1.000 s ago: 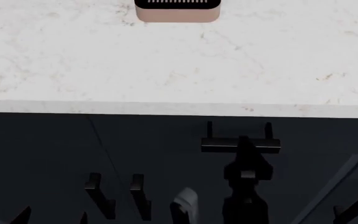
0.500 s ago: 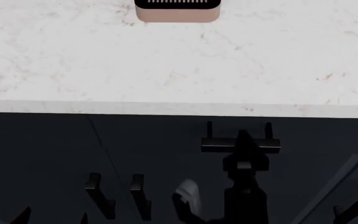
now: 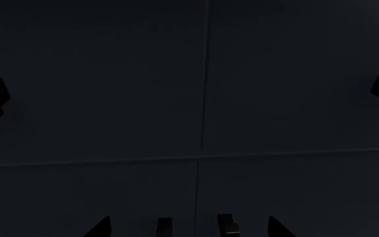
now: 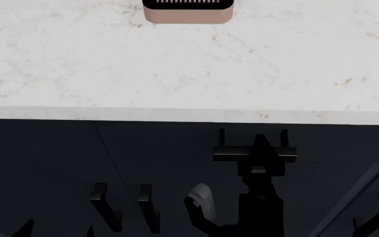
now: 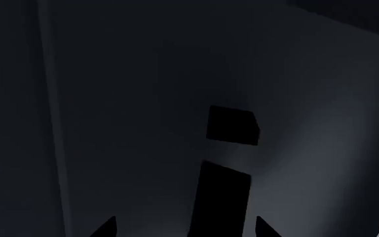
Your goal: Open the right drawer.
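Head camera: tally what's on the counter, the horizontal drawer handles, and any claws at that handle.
Copper-coloured box appliance with black top: 1
Horizontal black bar handle: 1
Black right claw at that handle: 1
Total: 3

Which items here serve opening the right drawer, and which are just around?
In use: right drawer; its bar handle; right claw at the handle.
Just around: counter; copper appliance; cabinet door handles; left claw.
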Robot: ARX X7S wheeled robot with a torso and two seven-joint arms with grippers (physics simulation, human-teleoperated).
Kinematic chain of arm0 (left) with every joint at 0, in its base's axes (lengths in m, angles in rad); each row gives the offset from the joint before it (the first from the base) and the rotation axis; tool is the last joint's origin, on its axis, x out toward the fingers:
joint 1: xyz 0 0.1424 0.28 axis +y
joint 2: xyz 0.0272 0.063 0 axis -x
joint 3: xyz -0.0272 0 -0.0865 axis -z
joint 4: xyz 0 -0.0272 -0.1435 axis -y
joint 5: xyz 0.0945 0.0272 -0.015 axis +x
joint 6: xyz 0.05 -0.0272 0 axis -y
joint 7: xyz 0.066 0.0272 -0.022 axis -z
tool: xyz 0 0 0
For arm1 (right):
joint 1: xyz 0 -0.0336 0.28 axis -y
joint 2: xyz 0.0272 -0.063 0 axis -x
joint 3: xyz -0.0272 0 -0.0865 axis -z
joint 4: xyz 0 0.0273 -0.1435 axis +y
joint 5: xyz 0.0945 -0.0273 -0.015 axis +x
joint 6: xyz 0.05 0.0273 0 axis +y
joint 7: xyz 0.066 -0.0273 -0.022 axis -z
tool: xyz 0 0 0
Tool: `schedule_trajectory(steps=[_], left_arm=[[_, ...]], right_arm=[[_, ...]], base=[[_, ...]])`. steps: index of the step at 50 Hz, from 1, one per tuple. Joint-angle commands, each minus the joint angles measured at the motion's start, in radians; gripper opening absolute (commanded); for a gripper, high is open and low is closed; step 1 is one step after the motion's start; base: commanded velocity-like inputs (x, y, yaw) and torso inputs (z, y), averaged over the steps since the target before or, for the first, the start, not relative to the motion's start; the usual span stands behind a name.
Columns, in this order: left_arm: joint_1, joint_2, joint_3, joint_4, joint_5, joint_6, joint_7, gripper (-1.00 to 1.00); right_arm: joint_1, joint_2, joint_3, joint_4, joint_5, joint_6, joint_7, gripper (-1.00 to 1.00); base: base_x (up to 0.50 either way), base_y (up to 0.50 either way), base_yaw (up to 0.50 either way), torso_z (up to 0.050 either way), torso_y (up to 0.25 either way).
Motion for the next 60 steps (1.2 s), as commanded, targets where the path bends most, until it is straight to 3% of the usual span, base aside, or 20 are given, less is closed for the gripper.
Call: schedule_trajectory(steps=[1, 13, 14, 45, 60], left_arm=[[0.003, -0.004, 0.002, 0.009, -0.003, 0.0, -0.005, 1.0], [0.0, -0.005, 0.006, 0.003, -0.005, 0.0, -0.007, 1.0], [0.0, -0.006, 0.006, 0.005, -0.005, -0.001, -0.008, 1.0], [-0.01, -0.009, 0.017, -0.011, -0.01, 0.003, -0.011, 1.0], [-0.015, -0.012, 0.026, -0.009, -0.01, -0.01, -0.013, 1.0]], right_arm=[[0.043, -0.009, -0.005, 0.025, -0.006, 0.006, -0.023, 1.0], [0.041, -0.002, -0.012, 0.047, 0.002, -0.028, 0.002, 1.0], [0.034, 0.001, -0.005, 0.038, 0.003, -0.037, 0.036, -1.0], [-0.067, 0.081, -0.032, -0.146, -0.033, -0.024, 0.011, -1.0], [-0.139, 0.143, -0.073, -0.33, -0.111, 0.046, -0.084, -1.0]], base=[[0.0, 0.0, 0.0, 0.0, 0.0], [0.0, 0.0, 0.0, 0.0, 0.0], [0.0, 0.0, 0.0, 0.0, 0.0], [0.0, 0.0, 0.0, 0.0, 0.0], [0.0, 0.0, 0.0, 0.0, 0.0]])
